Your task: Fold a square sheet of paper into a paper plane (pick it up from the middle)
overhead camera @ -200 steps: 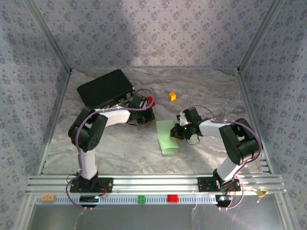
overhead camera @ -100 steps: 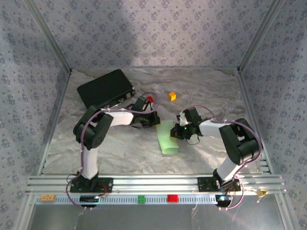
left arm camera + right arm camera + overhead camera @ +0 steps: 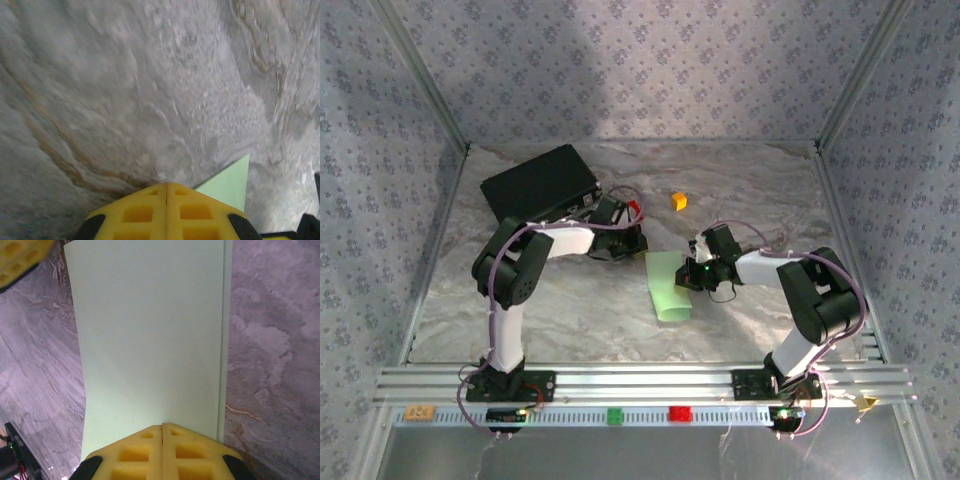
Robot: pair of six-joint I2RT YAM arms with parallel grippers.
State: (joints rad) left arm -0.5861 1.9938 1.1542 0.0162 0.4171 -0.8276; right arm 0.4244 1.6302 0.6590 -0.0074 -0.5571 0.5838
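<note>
- From above, the left arm [image 3: 560,240] has drawn slightly back from where it was half a second ago. Its wrist now sits a little farther from the sheet of paper [image 3: 668,285], near the spot it held a second ago.
- The right arm [image 3: 770,268] has not moved, with its wrist at the sheet's right edge. The sheet also lies as before, a folded pale green strip on the tabletop [image 3: 570,310] between the two wrists, its near end curling up.
- A black case [image 3: 540,185] lies at the far left, a small yellow block [image 3: 678,200] sits beyond the sheet, and something red [image 3: 633,208] shows by the left wrist.
- The tabletop is grey marbled stone. Walls [image 3: 650,70] papered in a blue-grey flower pattern close it in, with metal posts at the corners. A ribbed metal rail [image 3: 640,380] at the near edge carries the arm bases, with a green block [image 3: 616,415] and a red block [image 3: 679,413] below it.
- In the left wrist view, the left jaws are closed, yellow tips meeting. A corner of the sheet [image 3: 230,182] shows just to their right on the blurred stone.
- In the right wrist view, the right jaws are closed, tips together over the near end of the sheet [image 3: 150,340]. Whether they press on it cannot be told. A narrow lower layer shows along the sheet's right side, and a yellow pad [image 3: 20,260] sits just off its far left corner.
</note>
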